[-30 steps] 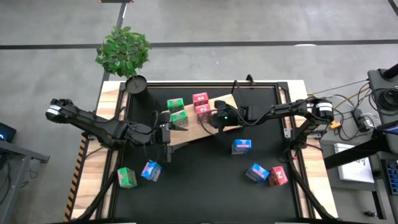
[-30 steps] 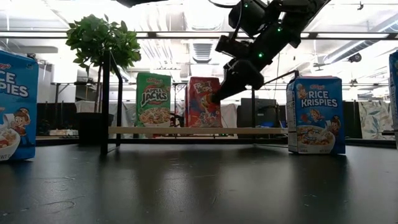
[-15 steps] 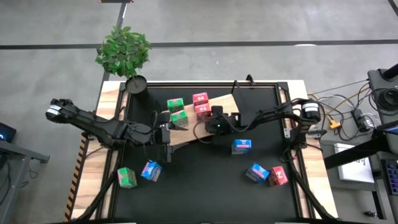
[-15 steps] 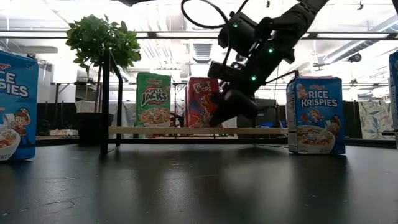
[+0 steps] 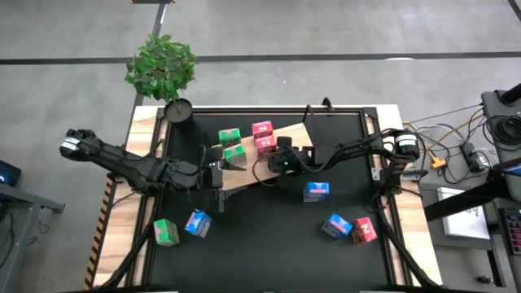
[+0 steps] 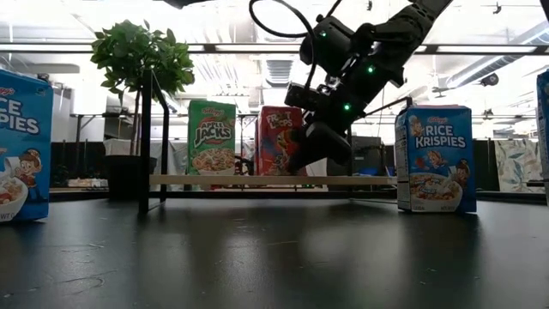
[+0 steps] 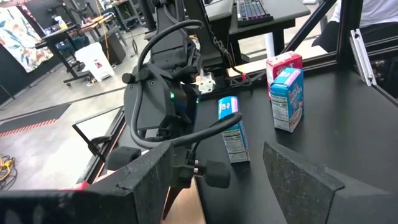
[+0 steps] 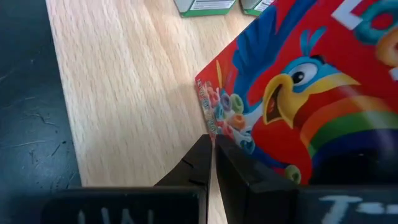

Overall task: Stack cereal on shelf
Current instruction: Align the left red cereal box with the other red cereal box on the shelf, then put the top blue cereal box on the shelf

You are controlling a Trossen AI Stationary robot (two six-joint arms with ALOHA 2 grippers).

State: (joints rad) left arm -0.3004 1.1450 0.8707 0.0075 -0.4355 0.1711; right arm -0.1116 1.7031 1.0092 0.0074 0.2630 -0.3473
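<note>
Two pink-red boxes (image 5: 262, 135) and two green boxes (image 5: 232, 147) stand on the shelf (image 5: 244, 174) at the centre of the high view. My right gripper (image 8: 210, 163) hovers low over the wood, fingers pressed together, tips just beside a pink-red box. My left gripper (image 5: 218, 180) waits spread at the shelf's left end

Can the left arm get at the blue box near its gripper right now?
Probably yes. The left gripper waits a little away from the blue box, its fingers open and empty. Only bare mat lies between them; the green box sits on the far side.
</note>
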